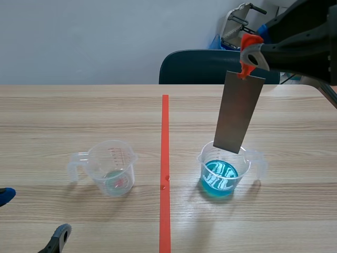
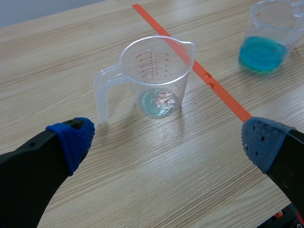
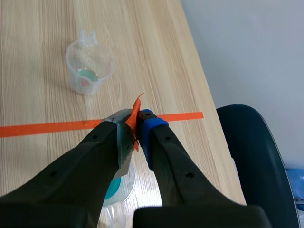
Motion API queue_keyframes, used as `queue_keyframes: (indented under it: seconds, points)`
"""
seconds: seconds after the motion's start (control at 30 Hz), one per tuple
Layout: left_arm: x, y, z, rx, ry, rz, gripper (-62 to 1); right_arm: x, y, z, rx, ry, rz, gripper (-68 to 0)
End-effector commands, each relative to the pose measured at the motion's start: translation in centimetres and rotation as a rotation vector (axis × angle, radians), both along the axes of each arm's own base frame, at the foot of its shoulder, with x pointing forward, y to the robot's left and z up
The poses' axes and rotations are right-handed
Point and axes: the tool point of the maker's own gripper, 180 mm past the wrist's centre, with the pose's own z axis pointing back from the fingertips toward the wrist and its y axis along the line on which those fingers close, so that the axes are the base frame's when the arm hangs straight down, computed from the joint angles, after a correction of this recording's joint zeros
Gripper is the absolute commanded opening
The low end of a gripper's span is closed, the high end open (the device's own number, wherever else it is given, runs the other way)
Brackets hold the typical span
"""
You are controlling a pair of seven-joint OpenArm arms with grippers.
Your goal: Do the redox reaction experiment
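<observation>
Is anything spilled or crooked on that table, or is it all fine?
Nothing is tipped: the clear measuring cup and the cup of blue liquid stand upright. Two small spots sit on the orange tape line between them, perhaps drops; I cannot tell. The metal strip in the right tool hangs slightly tilted.

A big wooden table (image 1: 79, 116) fills most of the scene, and an orange-red tape line (image 1: 165, 158) runs down its middle from far to near. Past the far edge of the table, a bit to the right, stands a dark blue chair (image 1: 200, 68). Behind it is a plain pale wall (image 1: 79, 37), and far right by the wall is a grey metal frame (image 1: 238, 21) with something blue (image 1: 216, 42) just beside it.
</observation>
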Motion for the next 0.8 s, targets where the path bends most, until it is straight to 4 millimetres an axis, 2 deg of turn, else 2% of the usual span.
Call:
queue_keyframes:
  seconds: [0.0, 0.23, 0.37, 0.53, 0.77]
  points:
    - [0.2, -0.5, 0.8, -0.021, -0.027, -0.009, 1.4, 0.4, 0.1, 1.2, 0.030, -0.036, -0.002, -66.7]
    - [0.2, -0.5, 0.8, -0.021, -0.027, -0.009, 1.4, 1.1, 0.8, 2.4, 0.070, -0.084, -0.009, -66.7]
    - [0.2, -0.5, 0.8, -0.021, -0.027, -0.009, 1.4, 1.4, 1.9, 2.5, 0.070, -0.091, 0.005, -66.7]
    - [0.2, -0.5, 0.8, -0.021, -0.027, -0.009, 1.4, 1.5, 4.2, 2.3, 0.072, -0.086, 0.045, -66.7]
    - [0.2, -0.5, 0.8, -0.021, -0.027, -0.009, 1.4, 0.9, 8.4, 2.4, 0.086, -0.081, 0.127, -66.7]
